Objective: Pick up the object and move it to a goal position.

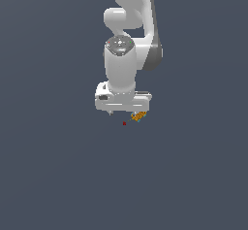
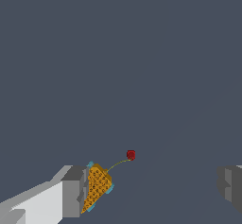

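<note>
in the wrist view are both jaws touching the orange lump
No. The orange lump sits against one finger only; the other finger stands far off.

**Camera placement**

The arm [image 1: 127,54] is seen in part from a distant, raised exterior view. A close view past the jaws is given from the wrist. The orange lump [image 1: 139,116] [image 2: 97,186] and the red dot [image 1: 124,123] [image 2: 131,155] beside it are shared.

Open room lies all round the tool [image 1: 124,111]; only the orange object [image 2: 97,186] sits against one finger.
</note>
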Available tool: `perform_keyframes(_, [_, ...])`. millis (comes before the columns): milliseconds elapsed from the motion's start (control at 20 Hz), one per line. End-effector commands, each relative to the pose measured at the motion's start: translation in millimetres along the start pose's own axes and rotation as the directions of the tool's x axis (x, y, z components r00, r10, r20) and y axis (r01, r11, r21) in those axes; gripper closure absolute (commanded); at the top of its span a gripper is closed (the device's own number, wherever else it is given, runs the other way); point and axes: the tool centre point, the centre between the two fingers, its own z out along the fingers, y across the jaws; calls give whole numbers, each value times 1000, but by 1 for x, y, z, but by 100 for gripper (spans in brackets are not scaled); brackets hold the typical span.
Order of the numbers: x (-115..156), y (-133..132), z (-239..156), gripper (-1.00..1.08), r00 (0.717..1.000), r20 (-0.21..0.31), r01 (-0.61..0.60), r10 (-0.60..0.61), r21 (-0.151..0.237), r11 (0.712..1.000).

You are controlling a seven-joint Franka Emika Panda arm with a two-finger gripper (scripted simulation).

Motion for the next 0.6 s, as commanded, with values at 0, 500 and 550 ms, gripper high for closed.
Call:
perform_keyframes(0, [0,0,0,-92,1000,0,0,0,0,1000])
perform_keyframes(500, [-10,15,10,-92,999,43,13,-13,-13,1000])
perform_keyframes(550, [-10,15,10,-92,999,42,13,-12,-12,1000])
